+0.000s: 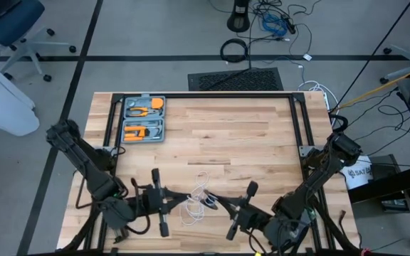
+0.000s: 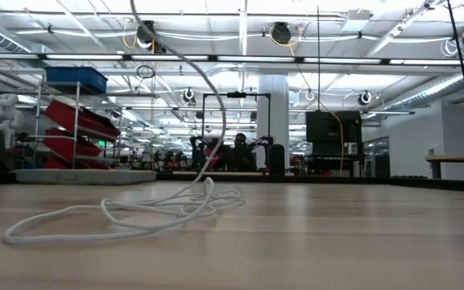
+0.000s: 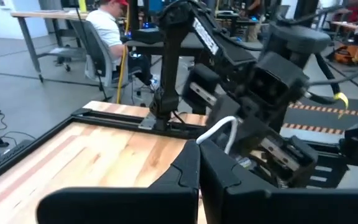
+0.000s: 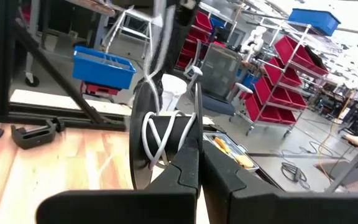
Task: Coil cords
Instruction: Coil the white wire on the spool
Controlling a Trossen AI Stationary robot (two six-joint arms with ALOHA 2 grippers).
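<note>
Wooden table [image 1: 262,135] bears loose white cord [image 1: 198,195]; left fingers [image 3: 197,163] pinch it, right fingers [image 4: 199,163] grip its reel [image 4: 160,142].

A grey concrete floor [image 1: 155,64] with loose black cables [image 1: 235,50] surrounds the desk; red shelving bins [image 2: 75,121] stand under bright ceiling lights [image 2: 240,36].

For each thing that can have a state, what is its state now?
Thin white cord: mostly loose on the table, a few turns on the reel.
Round black reel: held upright.
Grey tool case: open.
Left gripper: shut on cord.
Right gripper: shut on reel.
</note>
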